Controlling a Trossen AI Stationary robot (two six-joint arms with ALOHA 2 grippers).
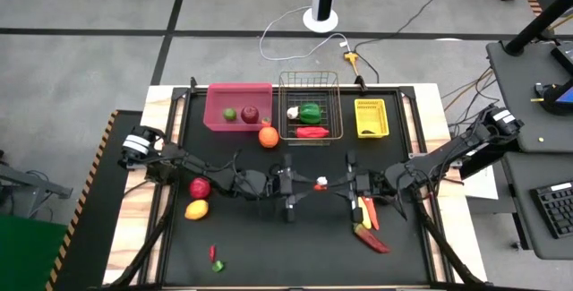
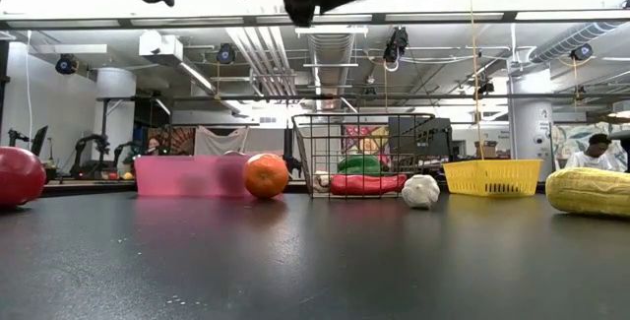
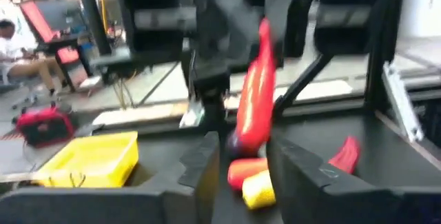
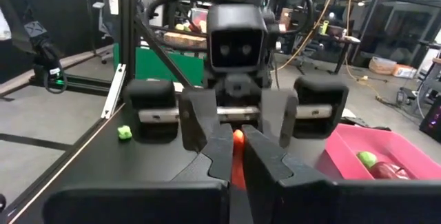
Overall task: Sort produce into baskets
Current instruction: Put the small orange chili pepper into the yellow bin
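You are mid-handover above the middle of the bench. The right tool [image 4: 238,156] is clamped on a red chilli [image 3: 253,93], holding it roughly level. The left tool [image 3: 241,165] faces it with fingers apart and the chilli's free end between them. Next, I judge, one tool must take sole hold and carry the chilli to the wire basket [image 1: 309,74] at the far edge, where another chilli lies.

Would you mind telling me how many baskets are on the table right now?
3, in a row along the far edge: a pink bin on the left, a wire basket in the middle, and a small yellow bin on the right. None seems hidden.
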